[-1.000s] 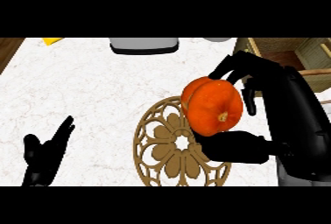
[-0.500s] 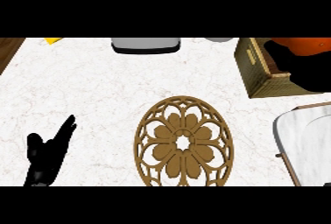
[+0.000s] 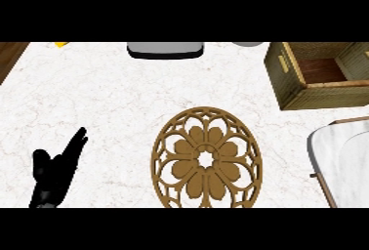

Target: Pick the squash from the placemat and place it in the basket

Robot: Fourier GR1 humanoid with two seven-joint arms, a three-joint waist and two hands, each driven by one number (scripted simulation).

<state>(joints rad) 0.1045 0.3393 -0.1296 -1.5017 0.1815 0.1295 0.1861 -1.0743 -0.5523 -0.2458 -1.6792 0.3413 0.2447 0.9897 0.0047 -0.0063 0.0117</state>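
Currently left hand rests on the tabletop, fingers straight and released; placemat to their right, basket beyond.

basket cut off at right edge, placemat clipped at bottom, squash unseen

— What sort of place is shown?
— A kitchen is suggested: a marble counter, with a placemat right of the left hand, a basket beyond.
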